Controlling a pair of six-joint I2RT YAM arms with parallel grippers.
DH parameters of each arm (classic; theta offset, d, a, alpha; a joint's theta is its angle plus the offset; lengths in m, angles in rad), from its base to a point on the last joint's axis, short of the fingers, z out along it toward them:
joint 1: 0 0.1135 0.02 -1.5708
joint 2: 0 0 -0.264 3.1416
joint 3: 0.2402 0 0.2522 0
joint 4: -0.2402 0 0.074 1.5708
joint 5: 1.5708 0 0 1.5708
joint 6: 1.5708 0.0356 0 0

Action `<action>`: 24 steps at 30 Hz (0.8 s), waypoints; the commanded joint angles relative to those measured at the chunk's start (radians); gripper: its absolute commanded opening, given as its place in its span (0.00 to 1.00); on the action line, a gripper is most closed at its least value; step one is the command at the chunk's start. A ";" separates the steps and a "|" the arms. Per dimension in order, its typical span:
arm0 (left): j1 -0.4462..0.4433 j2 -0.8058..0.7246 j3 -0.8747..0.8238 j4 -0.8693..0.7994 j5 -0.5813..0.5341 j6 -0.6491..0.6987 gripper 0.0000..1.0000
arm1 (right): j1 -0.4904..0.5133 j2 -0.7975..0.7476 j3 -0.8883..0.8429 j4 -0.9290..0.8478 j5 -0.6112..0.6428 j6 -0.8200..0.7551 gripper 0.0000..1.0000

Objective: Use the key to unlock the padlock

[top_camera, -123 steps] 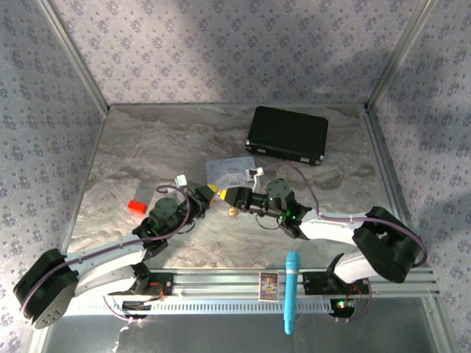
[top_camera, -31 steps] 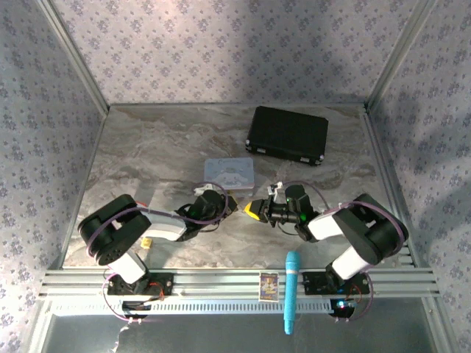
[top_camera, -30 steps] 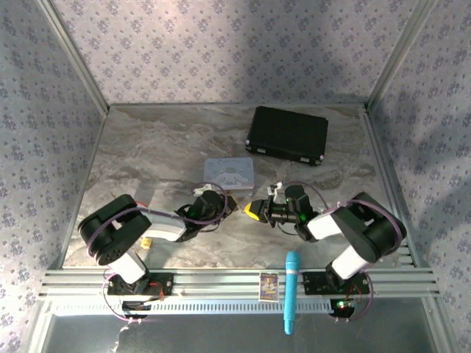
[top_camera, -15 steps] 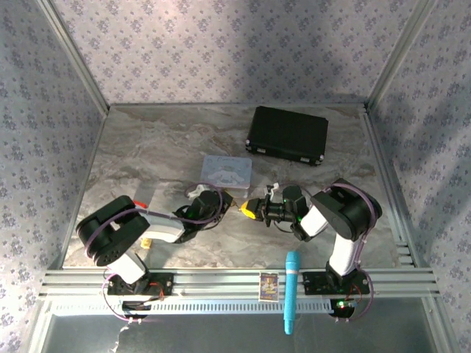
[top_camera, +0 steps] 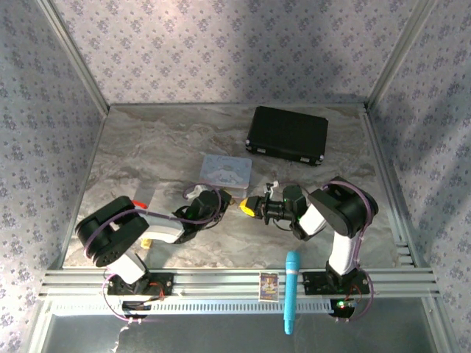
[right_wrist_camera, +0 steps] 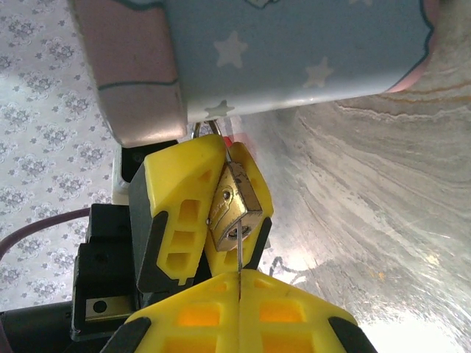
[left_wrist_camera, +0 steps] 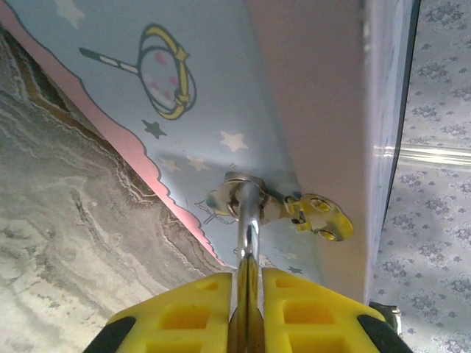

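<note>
From above, the two arms fold inward over the marbled table [top_camera: 147, 147] so that the left gripper [top_camera: 225, 198] and the right gripper [top_camera: 250, 207] meet tip to tip just in front of the pale blue tin [top_camera: 227, 169]. A black case [top_camera: 288, 134] lies well apart at the back. Whatever sits between the yellow tips is too small to make out from here. In the left wrist view, the yellow fingers [left_wrist_camera: 191, 312] are pressed together on a thin silver shackle [left_wrist_camera: 248, 235]. It runs straight out from between them to a small metal clasp [left_wrist_camera: 243, 197] on the edge of the tin, whose blue side with stars and a drawing of a wand takes up the top of the picture. In the right wrist view, the padlock [right_wrist_camera: 234, 200], a little brass block, is clamped between the left gripper's yellow fingers just below the tin's pink corner, tilted with its keyhole end facing the camera. The right gripper's own fingers [right_wrist_camera: 191, 312] are clenched flat on the key [right_wrist_camera: 239, 259]. It shows edge-on as a thin silvery line, and its tip meets the keyhole end of the padlock.
</note>
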 commanded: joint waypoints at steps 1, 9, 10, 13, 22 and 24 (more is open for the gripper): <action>-0.007 -0.004 0.017 0.110 0.013 -0.022 0.02 | 0.009 0.016 0.033 0.041 0.005 0.006 0.00; -0.009 -0.009 0.014 0.123 0.020 -0.046 0.01 | 0.021 0.029 0.058 0.041 0.016 0.008 0.00; -0.010 -0.003 0.011 0.130 0.021 -0.051 0.02 | 0.025 0.026 0.058 0.042 0.019 0.008 0.00; -0.010 0.010 0.009 0.147 0.024 -0.061 0.01 | 0.027 0.022 0.046 0.041 0.027 0.009 0.00; -0.009 -0.020 0.012 0.064 -0.002 -0.042 0.02 | 0.011 0.012 -0.027 0.040 0.013 -0.032 0.00; -0.008 -0.020 0.017 0.041 -0.001 -0.028 0.02 | 0.006 0.017 -0.022 0.028 -0.016 -0.058 0.00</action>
